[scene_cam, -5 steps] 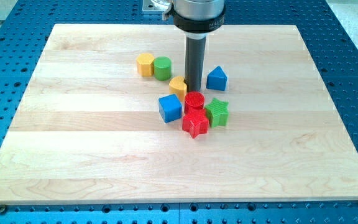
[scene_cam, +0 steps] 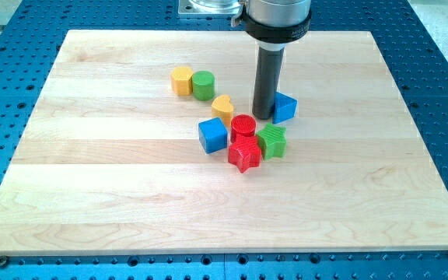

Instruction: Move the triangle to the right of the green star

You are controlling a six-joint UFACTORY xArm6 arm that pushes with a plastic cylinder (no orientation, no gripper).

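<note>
- Nearest the view's bottom sits the red star (scene_cam: 244, 155), touching the red cylinder (scene_cam: 243, 126) just above it.
- The green star (scene_cam: 271, 141) lies just to the view's right of that red pair, touching or nearly touching them; the board to its right is bare wood.
- The blue cube (scene_cam: 212, 134) stands to the view's left of the red pair, and the yellow heart (scene_cam: 222, 106) sits just above it.
- The task's piece, the blue triangle (scene_cam: 285, 107), rests above the green star and slightly to the view's right of it, close but apart from it.
- My tip (scene_cam: 264, 117) is down on the table (scene_cam: 92, 194), pressed against the triangle's left side, between it and the yellow heart. There is no pincer on this rig, only the rod, so nothing is clenched or released; contact alone moves the block.
- Farthest back, the yellow hexagon-like block (scene_cam: 181, 80) and the green cylinder (scene_cam: 203, 85) sit side by side, well clear of the work.
- As I judge it, the step in hand is carrying the triangle rightward and then down the view to land beside the green star. To do it well, I should push through the block's middle so it does not spin off the rod, sweep it clear of the star first, then come round above it and nudge it down level with the star, stopping short of bumping the star itself.
</note>
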